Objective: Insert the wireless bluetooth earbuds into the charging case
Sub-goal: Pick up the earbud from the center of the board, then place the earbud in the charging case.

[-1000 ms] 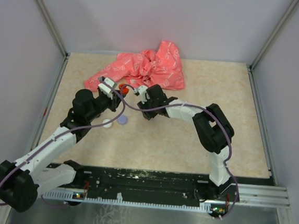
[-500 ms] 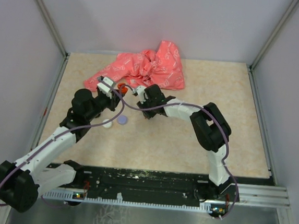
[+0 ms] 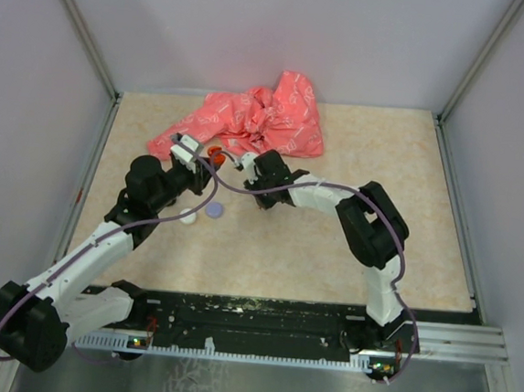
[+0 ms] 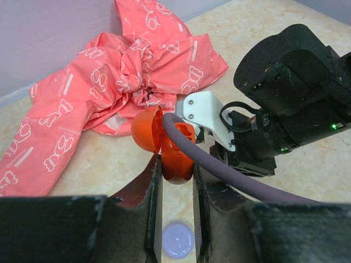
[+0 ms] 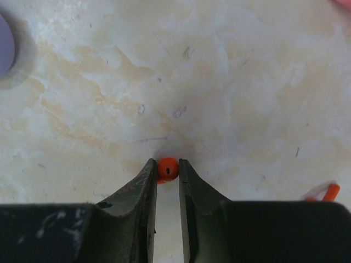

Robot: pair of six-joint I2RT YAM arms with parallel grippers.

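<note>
1. Over the last second the right claw (image 5: pixel 167 164) has drawn its fingers in from part-open to a narrow pinch, and its wrist has edged a little toward the left arm. The left arm has not shifted.
2. The right claw's two tips now press on either side of a tiny red earbud (image 5: pixel 167 169). The earbud sits right at the tips and looks to be resting on the counter (image 3: pixel 349 249), not yet lifted.
3. For the task, I judge that the pick-up of one earbud has just been made. What is left is to lift it and carry it across to the case.
4. The left claw (image 4: pixel 175 164) is clamped narrow on the red-orange charging case (image 4: pixel 175 156). The lid is swung open and the case is held up off the counter.
5. In the top view the case (image 3: pixel 213 152) is just left of the right claw and a little farther toward the far edge. The carry will be short.
6. A second red piece (image 5: pixel 328 193) lies on the counter to the right of the pinched earbud, apart from it. It may be the other earbud, but it is too small to tell.
7. A lavender disc (image 3: pixel 214 210) and a white disc (image 3: pixel 188 215) lie on the near side of the two claws, the lavender one showing below the held case.
8. A crumpled pink cloth (image 3: pixel 250 122) lies along the far edge, left of the middle, just behind both claws.
</note>
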